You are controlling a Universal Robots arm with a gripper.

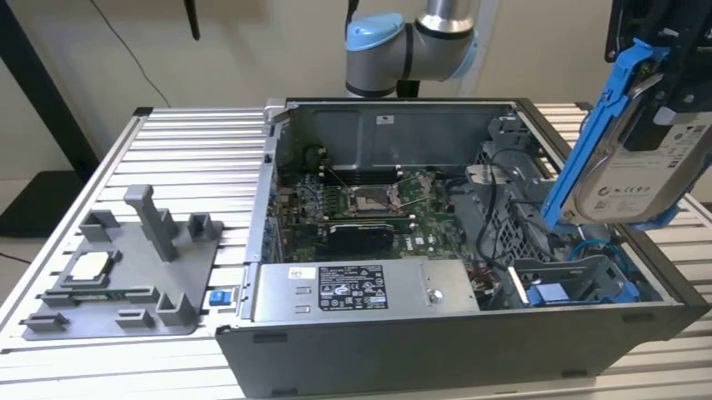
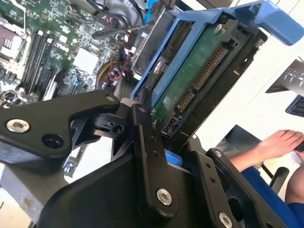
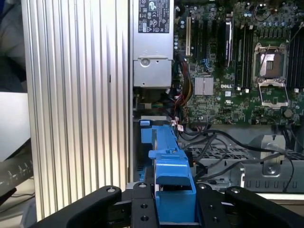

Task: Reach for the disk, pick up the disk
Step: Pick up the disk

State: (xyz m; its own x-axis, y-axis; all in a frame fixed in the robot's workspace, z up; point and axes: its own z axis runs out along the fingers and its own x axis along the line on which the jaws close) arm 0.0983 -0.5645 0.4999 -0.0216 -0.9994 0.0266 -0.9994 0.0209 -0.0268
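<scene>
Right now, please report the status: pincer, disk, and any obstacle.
Pincer shut on the disk. Disk lifted clear above the open computer case, tilted near upright. Nothing touching it; cables lie below in the case.

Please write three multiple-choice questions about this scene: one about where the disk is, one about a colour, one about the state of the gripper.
1. Where is the disk?
A. Lifted above the open computer case
B. Lying on the grey tray
C. Seated deep in its bay

2. What colour is the bracket around the disk?
A. Red
B. Blue
C. Yellow

3. What is the gripper doing?
A. Open, away from everything
B. Shut on a cable
C. Shut on the disk

Answers: 1 A, the exterior view shows it hanging over the case's side at that view's right. 2 B, the frame is bright blue. 3 C, in the first wrist view the black fingers clamp the blue bracket.
</scene>
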